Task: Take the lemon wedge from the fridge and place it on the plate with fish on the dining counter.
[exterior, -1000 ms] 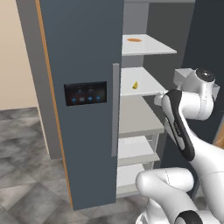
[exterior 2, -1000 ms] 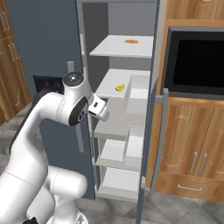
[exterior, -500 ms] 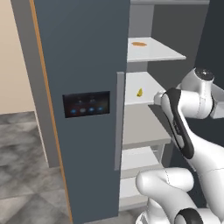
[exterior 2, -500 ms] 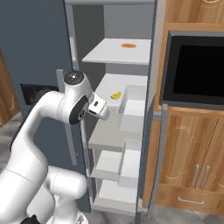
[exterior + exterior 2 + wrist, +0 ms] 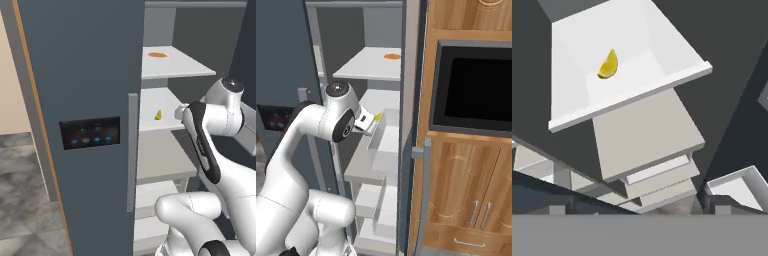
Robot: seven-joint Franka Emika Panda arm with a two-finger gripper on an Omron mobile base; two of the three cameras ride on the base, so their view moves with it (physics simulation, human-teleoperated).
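The gripper [image 5: 370,123] stands with its fingers spread wide and nothing between them; in the hand view the fingertips are barely distinguishable against the dark lower edge, and in the left base view the arm's own wrist hides the hand. The lemon wedge [image 5: 608,65] lies apart from the fingers, farther in, on the white shelf [image 5: 632,75] of the fridge [image 5: 85,100]. An orange patch [image 5: 157,55] rests one shelf above the wedge.

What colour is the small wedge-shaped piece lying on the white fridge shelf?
Yellow, shading slightly greener at one edge: the small lemon wedge, clearest in the hand view.
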